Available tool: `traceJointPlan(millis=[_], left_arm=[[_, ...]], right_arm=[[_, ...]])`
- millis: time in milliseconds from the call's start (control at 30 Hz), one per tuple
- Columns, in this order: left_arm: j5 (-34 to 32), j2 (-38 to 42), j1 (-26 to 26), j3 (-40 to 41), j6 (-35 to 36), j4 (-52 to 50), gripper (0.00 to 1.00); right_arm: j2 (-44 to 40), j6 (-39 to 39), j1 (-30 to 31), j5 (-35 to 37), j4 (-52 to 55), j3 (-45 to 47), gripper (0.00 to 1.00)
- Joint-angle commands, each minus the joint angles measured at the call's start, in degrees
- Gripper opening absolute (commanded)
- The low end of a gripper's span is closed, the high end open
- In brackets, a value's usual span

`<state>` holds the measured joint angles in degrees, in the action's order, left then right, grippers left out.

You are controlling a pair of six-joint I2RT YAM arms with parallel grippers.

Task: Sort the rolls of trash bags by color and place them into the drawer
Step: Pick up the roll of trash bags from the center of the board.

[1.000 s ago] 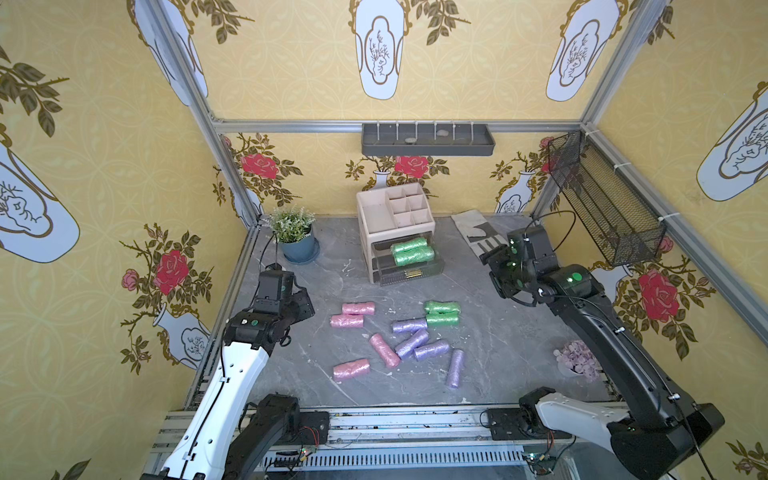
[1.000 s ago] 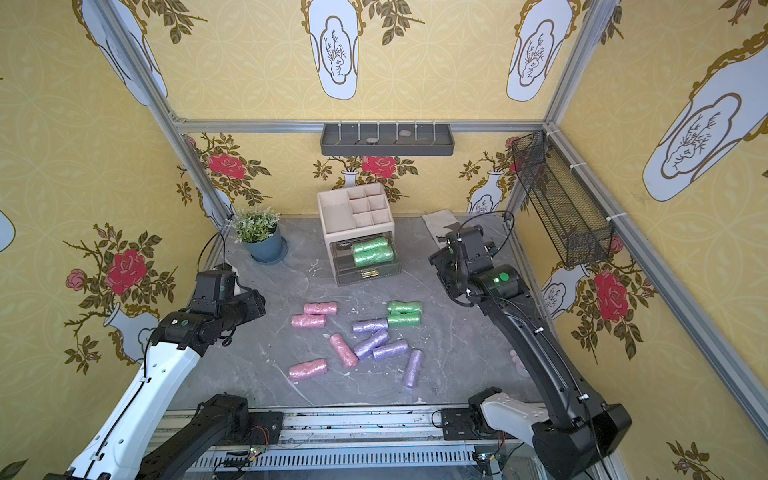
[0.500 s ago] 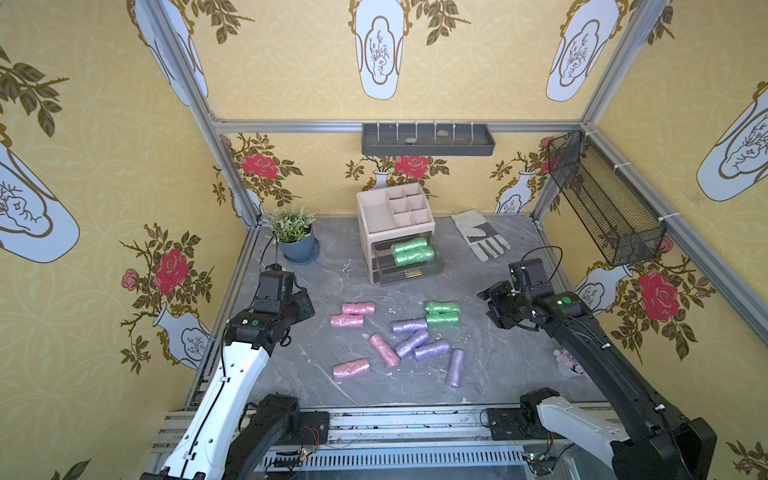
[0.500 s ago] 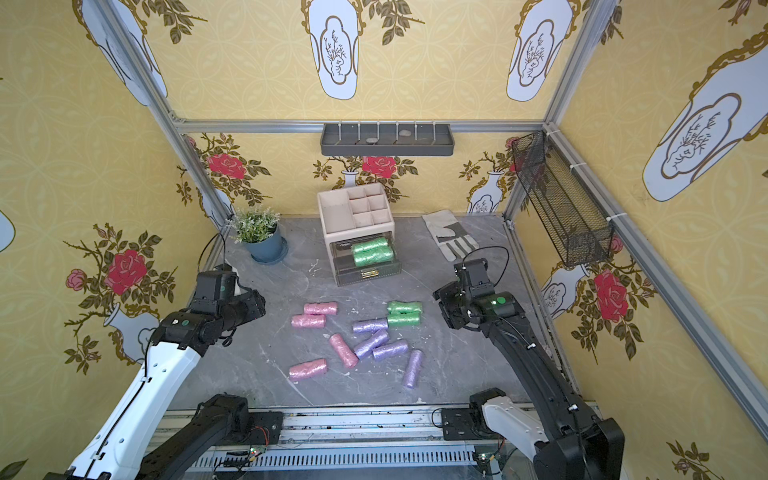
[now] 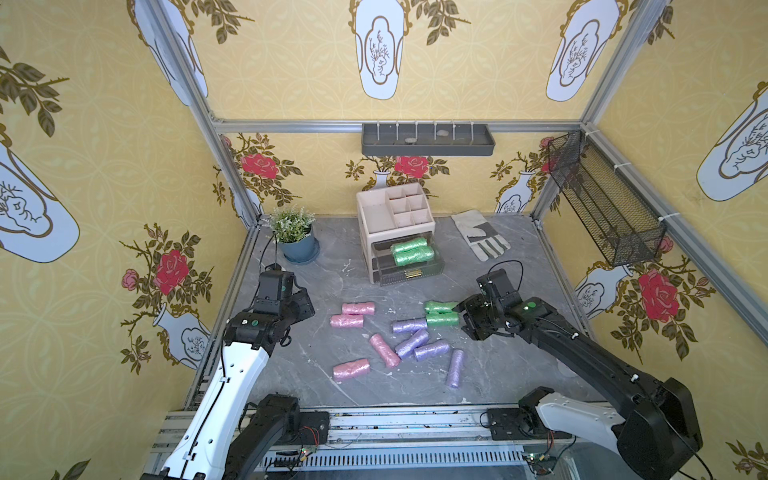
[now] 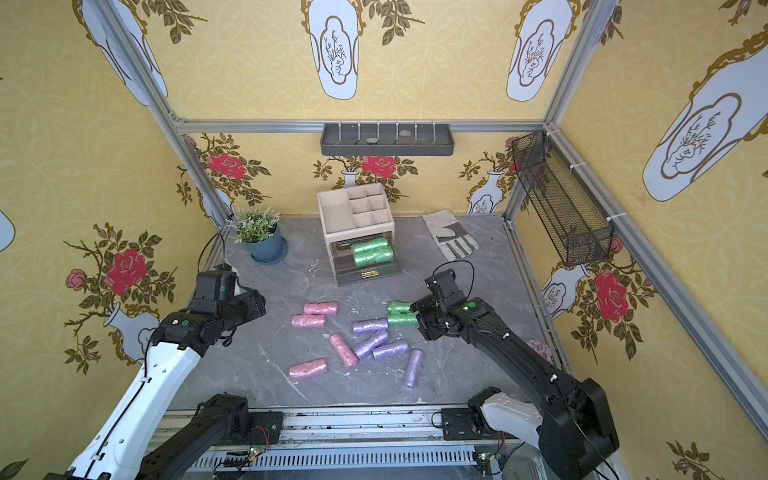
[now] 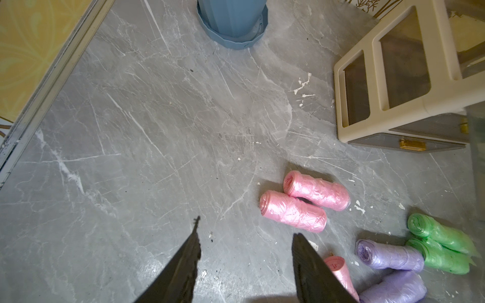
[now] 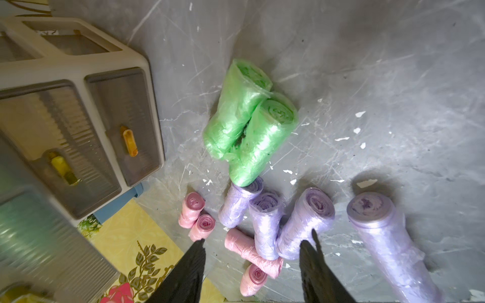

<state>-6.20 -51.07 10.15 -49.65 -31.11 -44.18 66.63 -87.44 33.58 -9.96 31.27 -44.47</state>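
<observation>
Right wrist view: the right gripper [image 8: 256, 240], black jaws apart and holding nothing, hangs low over the grey marble-look table [image 8: 393, 78]. Just ahead of it lie two green crinkly-film rolls of trash bags [image 8: 249, 123], side by side and touching. In both top views the gripper sits at their right ends, and their long axes run left to right, so I judge the jaws must close across that axis. The left gripper [image 7: 246, 238], also open and empty, is farther off, by the pink film rolls [image 7: 304, 202]. Beyond, the beige plastic chest [image 5: 399, 235] has a smoky pulled-out drawer [image 5: 381, 254] holding two more green rolls [image 5: 409, 252].
</observation>
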Motion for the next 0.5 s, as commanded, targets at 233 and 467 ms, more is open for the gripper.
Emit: traceJointPlan(millis=[233,467], left_arm=[[0.04,0.71,-0.02,0.60,-0.08,0.40,0.58],[0.14,0.80,-0.04,0.61,-0.05,0.45,0.58]], right_arm=[[9.01,-10.12,3.58,3.94,-6.59,-1.77,0.53],[12.84,-12.66,3.81,3.82,-9.70,-1.27,0.50]])
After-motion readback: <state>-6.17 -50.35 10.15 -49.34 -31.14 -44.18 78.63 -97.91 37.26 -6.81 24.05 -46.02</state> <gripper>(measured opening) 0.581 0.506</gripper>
